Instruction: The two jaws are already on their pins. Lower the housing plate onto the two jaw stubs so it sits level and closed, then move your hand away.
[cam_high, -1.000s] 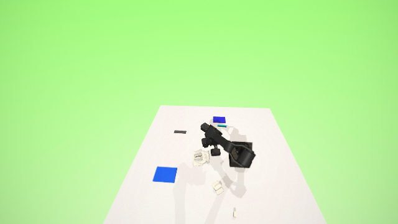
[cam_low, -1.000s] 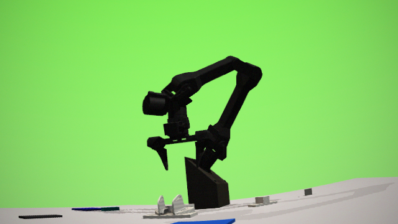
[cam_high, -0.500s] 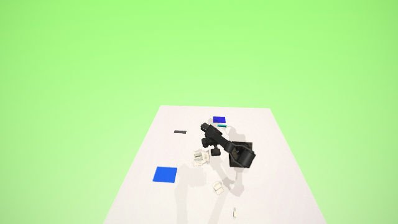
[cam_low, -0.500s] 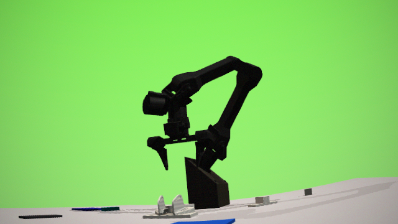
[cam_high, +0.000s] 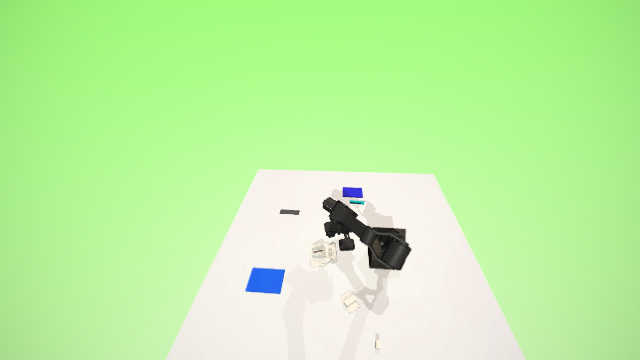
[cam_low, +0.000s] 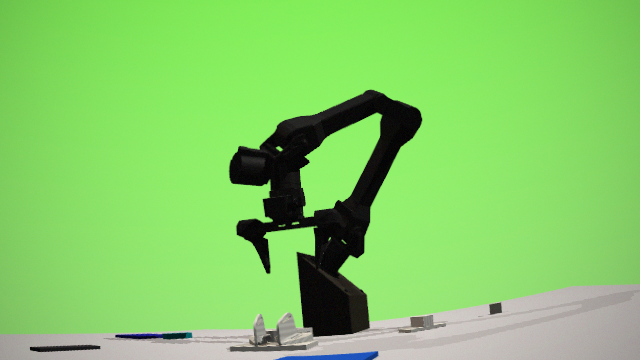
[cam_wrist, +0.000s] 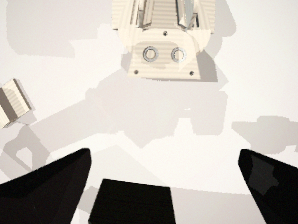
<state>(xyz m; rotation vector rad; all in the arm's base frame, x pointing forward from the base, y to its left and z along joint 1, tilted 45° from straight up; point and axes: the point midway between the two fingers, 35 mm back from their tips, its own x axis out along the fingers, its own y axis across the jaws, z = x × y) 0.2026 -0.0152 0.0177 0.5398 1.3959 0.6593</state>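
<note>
The cream housing plate, with two round rings and three small holes, lies over one end of the jaw assembly and looks about level. Its seating height is hard to tell. The two jaws stand upright, side by side, on the cream base; their lower parts also show at the top of the wrist view. My gripper is wide open and empty. It hangs clearly above the assembly and off to its housing side, touching nothing.
A cream block piece and a smaller piece lie apart. A blue square, a dark bar, a dark blue rectangle and a teal strip lie on the table.
</note>
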